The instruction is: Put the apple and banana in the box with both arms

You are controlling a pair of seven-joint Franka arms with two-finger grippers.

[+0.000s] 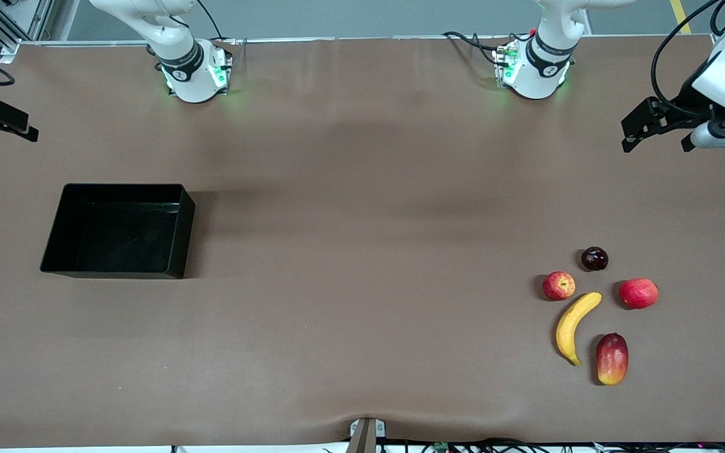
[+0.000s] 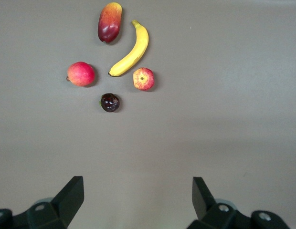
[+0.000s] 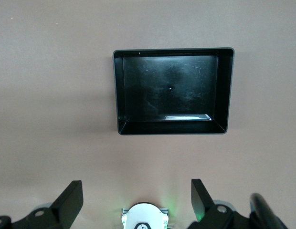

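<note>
The small red apple lies close to one tip of the curved yellow banana, toward the left arm's end of the table. The black box sits toward the right arm's end, and nothing lies in it. My left gripper hangs open above bare table at its own end, holding nothing. At the other end my right gripper is raised and open, with nothing between its fingers.
Around the apple and banana lie a dark plum, a smooth red-pink fruit and a red-yellow mango. The arm bases stand along the table's edge farthest from the front camera.
</note>
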